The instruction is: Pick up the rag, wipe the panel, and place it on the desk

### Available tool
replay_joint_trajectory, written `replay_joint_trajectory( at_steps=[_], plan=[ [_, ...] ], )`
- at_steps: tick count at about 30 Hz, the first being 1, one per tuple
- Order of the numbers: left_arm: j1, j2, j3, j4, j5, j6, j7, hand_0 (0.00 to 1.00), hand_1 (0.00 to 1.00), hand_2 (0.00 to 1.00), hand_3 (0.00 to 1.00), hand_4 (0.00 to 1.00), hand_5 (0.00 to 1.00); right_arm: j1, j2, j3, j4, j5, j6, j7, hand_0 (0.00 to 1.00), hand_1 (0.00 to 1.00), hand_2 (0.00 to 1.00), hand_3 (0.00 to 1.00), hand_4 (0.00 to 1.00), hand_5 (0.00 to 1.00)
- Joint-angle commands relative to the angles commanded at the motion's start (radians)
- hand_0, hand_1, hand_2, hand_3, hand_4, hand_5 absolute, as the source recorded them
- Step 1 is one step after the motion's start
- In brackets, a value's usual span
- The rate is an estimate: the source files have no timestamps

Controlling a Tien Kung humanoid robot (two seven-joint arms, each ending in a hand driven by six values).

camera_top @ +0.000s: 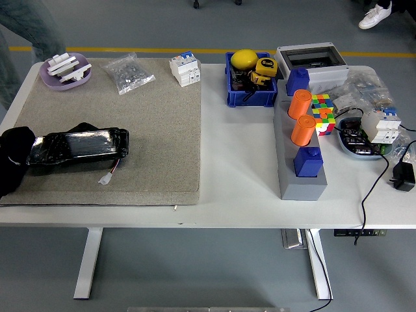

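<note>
- At the left edge of the desk [240, 195], what looks like the black rag [14, 159] is lying bunched on the grey mat [156, 130], partly running out of the picture.
- Its right side is touching the left end of the glossy black panel [81, 148], which is lying flat on the mat with a small white plug [104, 179] trailing from its near side.
- Judging by its folds, the rag is looking soft, light and limp; it is likely going to sag and drape, so pinching the raised middle of the bunch seems the best hold.
- Neither robot hand is showing, so no fingers are anywhere near the rag, and I cannot tell how far open they are or whether they are holding anything.
</note>
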Motion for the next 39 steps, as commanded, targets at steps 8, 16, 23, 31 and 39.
replay_joint_trajectory(
  at_steps=[8,16,23,31,39],
  plan=[
    [-0.02,0.007,0.037,0.054,-0.006,-0.013,0.008,0.699,0.875,0.857,0.84,0.873,0.342,0.001,-0.002,0.007,0.001,-0.007,0.0,0.0,0.7,0.649,0.702,0.662,0.998,0.491],
    [-0.026,0.004,0.066,0.087,-0.008,-0.018,0.009,0.689,0.863,0.85,0.83,0.89,0.362,0.002,-0.003,0.008,0.002,-0.01,-0.001,0.0,0.7,0.649,0.701,0.664,0.998,0.491],
    [-0.037,0.002,0.105,0.109,-0.016,-0.015,0.007,0.657,0.85,0.844,0.825,0.91,0.388,0.003,-0.005,0.007,0.002,-0.011,-0.001,0.001,0.7,0.648,0.702,0.665,0.998,0.49],
    [-0.062,-0.002,0.142,0.134,-0.021,0.003,-0.003,0.459,0.721,0.748,0.729,0.902,0.394,0.005,-0.006,0.005,0.002,-0.011,-0.002,0.002,0.7,0.647,0.702,0.666,0.998,0.49],
    [-0.069,-0.002,0.163,0.14,-0.027,0.009,0.0,0.4,0.668,0.718,0.675,0.899,0.4,0.003,-0.007,0.012,0.001,-0.013,-0.003,0.002,0.7,0.647,0.703,0.666,0.998,0.491]
  ],
)
